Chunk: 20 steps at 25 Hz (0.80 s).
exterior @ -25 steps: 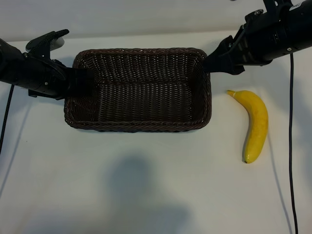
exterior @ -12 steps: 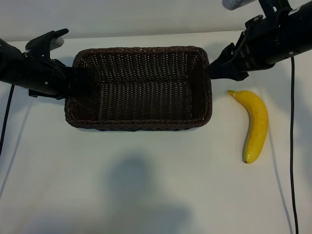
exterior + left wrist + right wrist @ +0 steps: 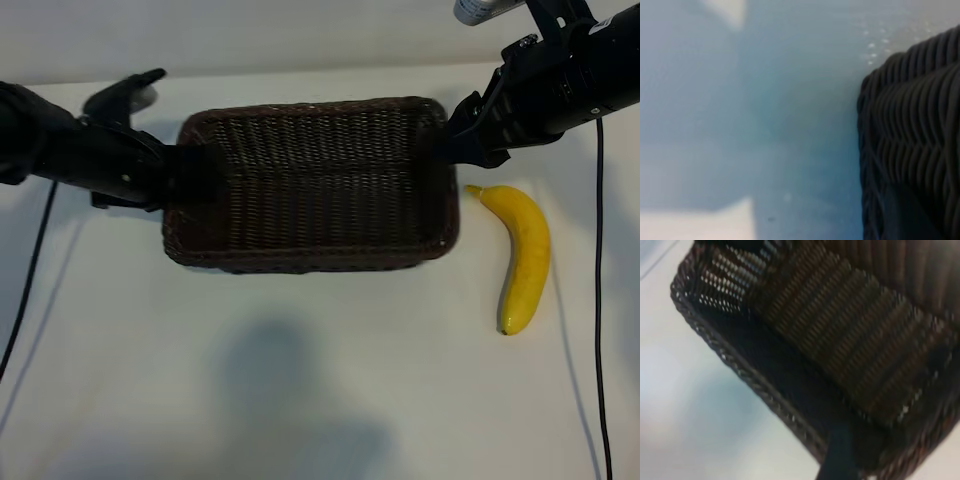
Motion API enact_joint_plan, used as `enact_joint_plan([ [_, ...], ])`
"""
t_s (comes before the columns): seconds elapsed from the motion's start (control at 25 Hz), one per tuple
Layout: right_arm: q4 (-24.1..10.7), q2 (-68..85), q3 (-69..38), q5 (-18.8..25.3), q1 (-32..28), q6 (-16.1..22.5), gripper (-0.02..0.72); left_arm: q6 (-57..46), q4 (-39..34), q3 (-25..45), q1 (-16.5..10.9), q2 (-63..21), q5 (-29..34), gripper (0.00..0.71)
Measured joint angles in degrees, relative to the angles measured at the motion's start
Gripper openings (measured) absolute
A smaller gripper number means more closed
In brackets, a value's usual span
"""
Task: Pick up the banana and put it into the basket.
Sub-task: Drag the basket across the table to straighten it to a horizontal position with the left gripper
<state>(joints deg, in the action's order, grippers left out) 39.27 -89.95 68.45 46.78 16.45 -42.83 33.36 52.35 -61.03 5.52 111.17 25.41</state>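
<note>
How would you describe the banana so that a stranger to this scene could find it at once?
Find the dark woven basket mid-table. On the bare white table to its right lies the banana, the only bright yellow, smooth, curved thing.

Both arms — left arm (image 3: 70, 150) and right arm (image 3: 560, 85) — are bulky, matte black. A thin black cable (image 3: 598, 290) trails from each.

no legible text in any view.
no lettering, label, brand mark, number or sign could be read on anything in the exterior or either wrist view.
</note>
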Motion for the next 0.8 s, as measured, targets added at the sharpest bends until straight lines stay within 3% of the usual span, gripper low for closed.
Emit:
enact_joint_plan([
  [0.16, 0.00, 0.00, 0.00, 0.00, 0.00, 0.00, 0.594, 0.80, 1.21, 0.00, 1.78, 0.11, -0.05, 0.160],
  [0.48, -0.06, -0.01, 0.00, 0.06, 0.00, 0.00, 0.594, 0.34, 0.94, -0.27, 1.93, 0.41, 0.69, 0.161],
  [0.8, -0.06, -0.01, 0.00, 0.26, 0.00, 0.00, 0.594, -10.68, -9.70, -1.02, 1.99, 0.06, 1.86, 0.161],
])
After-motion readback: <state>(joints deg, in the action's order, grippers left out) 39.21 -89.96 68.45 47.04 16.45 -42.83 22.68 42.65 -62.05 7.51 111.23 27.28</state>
